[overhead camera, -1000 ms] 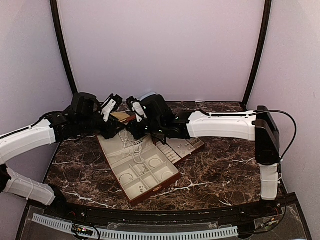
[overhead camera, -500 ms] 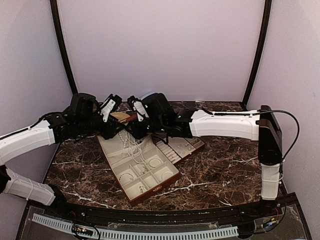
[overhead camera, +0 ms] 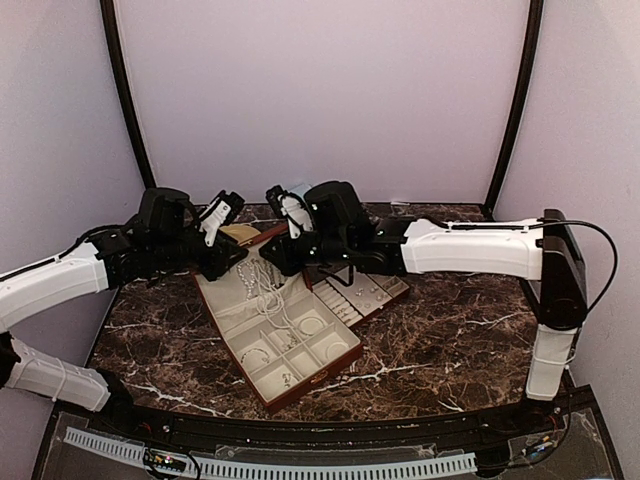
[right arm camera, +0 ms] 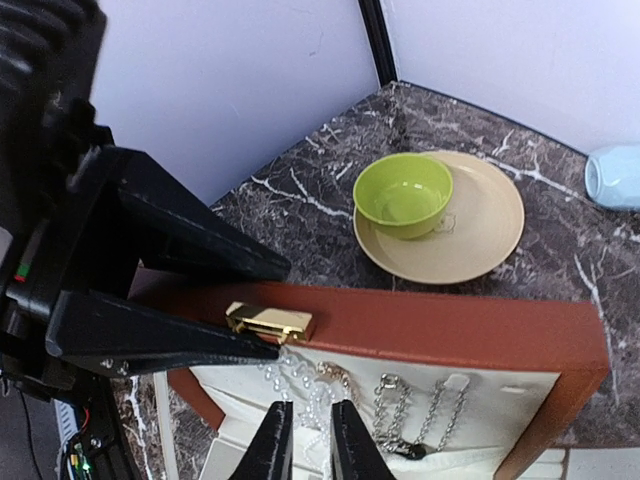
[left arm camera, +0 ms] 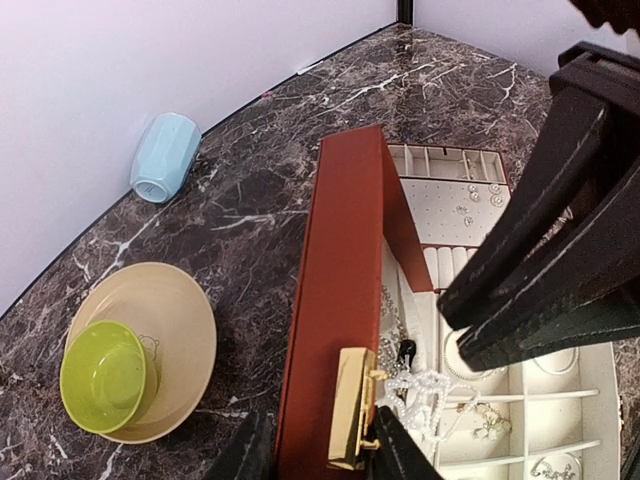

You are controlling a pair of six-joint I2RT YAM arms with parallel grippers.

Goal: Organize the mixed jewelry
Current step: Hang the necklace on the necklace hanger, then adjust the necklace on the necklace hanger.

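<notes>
As my arms are leaning over the case (overhead camera: 300,378) in the top view, the left-wrist view is showing my left pincer (left arm camera: 318,452) clamping its raised lid (left arm camera: 335,260). The right-wrist view is showing my right pincer (right arm camera: 311,440) standing nearly closed over bead strands (right arm camera: 300,385) inside the case, and I cannot tell if it is gripping. Probably I'm sorting strands, and one needs lifting clear next.

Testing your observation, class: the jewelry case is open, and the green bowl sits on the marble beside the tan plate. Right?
No: in the right wrist view the green bowl sits on the tan plate, not beside it. The case is open.
</notes>
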